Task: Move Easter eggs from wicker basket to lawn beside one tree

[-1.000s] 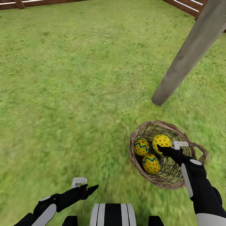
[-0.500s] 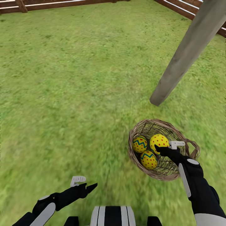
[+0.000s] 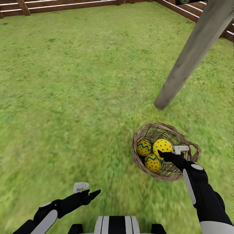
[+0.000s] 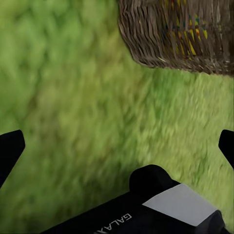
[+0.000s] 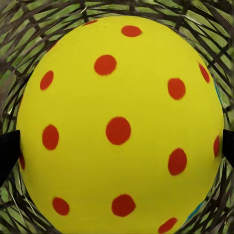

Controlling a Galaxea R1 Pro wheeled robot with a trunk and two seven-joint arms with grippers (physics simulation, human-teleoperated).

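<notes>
Down on the lawn [image 3: 71,97], the wicker basket [image 3: 140,161] sits just this side of the foot of the tree trunk [image 3: 191,55], close but not touching it as far as I can tell. All three Easter eggs are inside it: a red-dotted egg [image 3: 161,145] toward the trunk side, a zigzag egg [image 3: 143,147] right beside it, and a third egg [image 3: 152,162] nearest the robot, all bunched together. The right gripper [image 3: 166,157] is reaching over the basket rim with its tip right at the dotted egg; from the right wrist camera that egg [image 5: 119,126] is huge, with a dark fingertip [image 5: 9,146] on either side of it, so the fingers are closed on its two sides, holding it. The left gripper [image 3: 89,194] hovers low over grass well away from the basket, fingers wide apart with nothing between them. A brown slat fence [image 3: 65,5] runs along the far edge of the garden.
</notes>
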